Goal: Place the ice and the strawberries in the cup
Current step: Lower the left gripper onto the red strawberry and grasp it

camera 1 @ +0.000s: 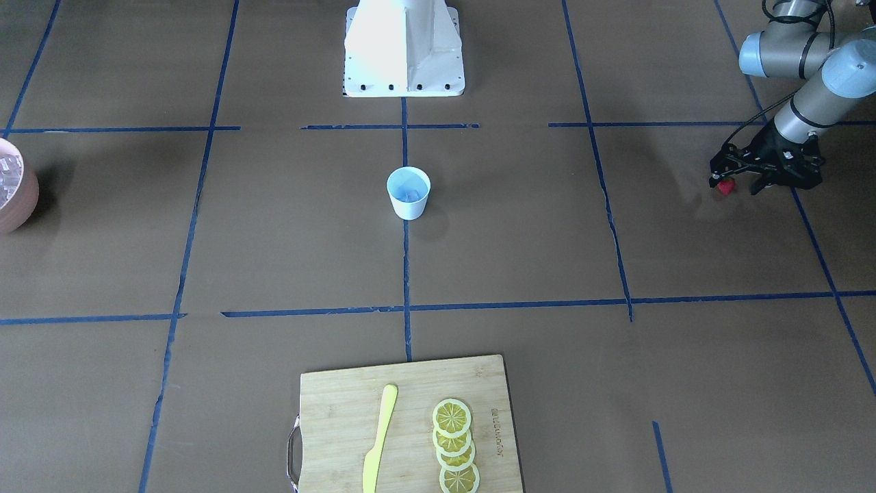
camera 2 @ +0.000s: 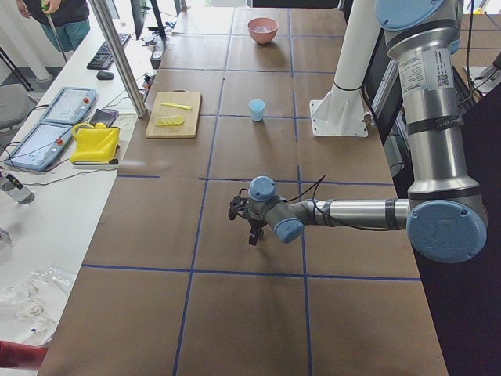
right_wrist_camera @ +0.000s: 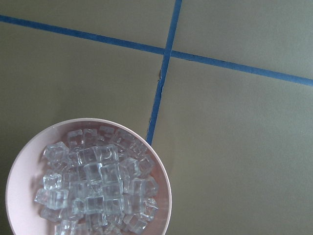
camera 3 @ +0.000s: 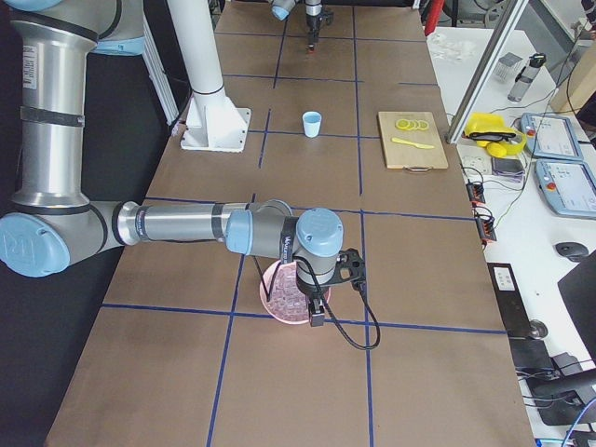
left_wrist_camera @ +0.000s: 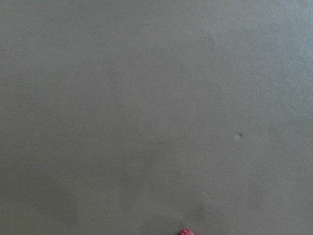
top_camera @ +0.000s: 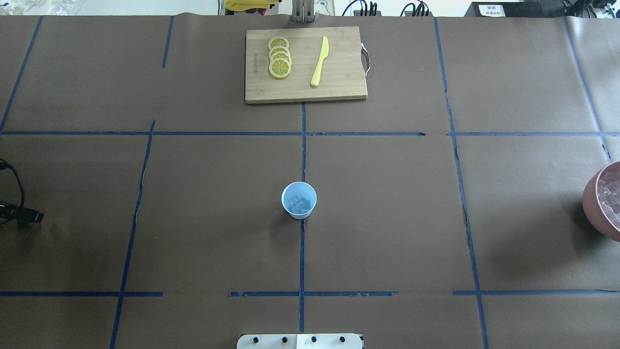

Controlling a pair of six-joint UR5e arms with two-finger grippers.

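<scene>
The white cup (camera 1: 409,205) with a light-blue inside stands at the table's middle, with a few ice cubes (top_camera: 299,204) in it. Far to the robot's left, a tiny red strawberry (camera 1: 725,186) sits close by one fingertip of my left gripper (camera 1: 736,183). That gripper's fingers are spread open and low over the table. The left wrist view shows only the berry's top (left_wrist_camera: 185,232). My right gripper (camera 3: 315,300) hangs over the pinkish bowl (right_wrist_camera: 167,188) full of ice (right_wrist_camera: 93,186); it is wide open.
A wooden cutting board (top_camera: 339,87) with lemon slices (top_camera: 279,57) and a yellow knife (top_camera: 320,61) lies at the far edge. The white robot pedestal (camera 1: 404,48) stands behind the cup. A side bench with tablets (camera 2: 47,129) runs along the far side.
</scene>
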